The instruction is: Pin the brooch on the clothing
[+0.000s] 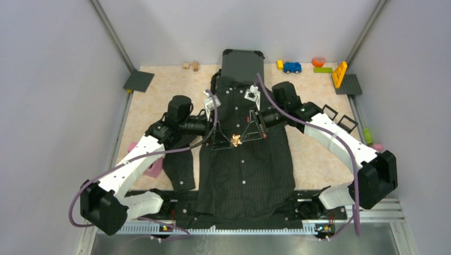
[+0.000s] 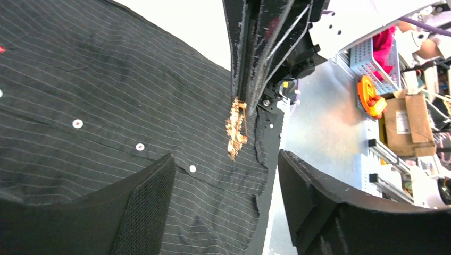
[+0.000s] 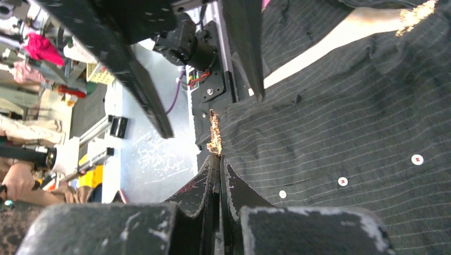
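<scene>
We see the table (image 1: pixel 319 154) boxed in by grey walls (image 1: pixel 48 106) on three sides. Most of its middle is taken by the shirt (image 1: pixel 250 170), which lies collar far, buttoned front up, with the hem hanging over the near edge between the arm bases. One sleeve (image 1: pixel 180 167) lies folded down along the shirt's left side, partly under the left arm. Bare tabletop shows on both sides of the shirt.

Right behind the collar sits a dark suitcase (image 1: pixel 243 62), up against the top of the shirt. A dark grey plate (image 1: pixel 139 81) lies in each far corner. Along the far edge between them sit small wooden blocks (image 1: pixel 190 66), a blue toy car (image 1: pixel 292 67) and coloured bricks (image 1: pixel 322 69), all well apart from the grippers. A pink thing (image 1: pixel 155 169) lies just beside the sleeve, near the left arm.

Both arms reach in over the chest and meet near the button line. The left gripper (image 2: pixel 226 155) hovers over the cloth with its jaws spread wide. The right gripper (image 3: pixel 219 159) has its fingers pressed together, pinching the gold brooch (image 2: pixel 235 127) at their tip. The brooch hangs between the left gripper's parted fingers, over the shirt front and near the buttons (image 2: pixel 140 146). It does not touch the cloth.
</scene>
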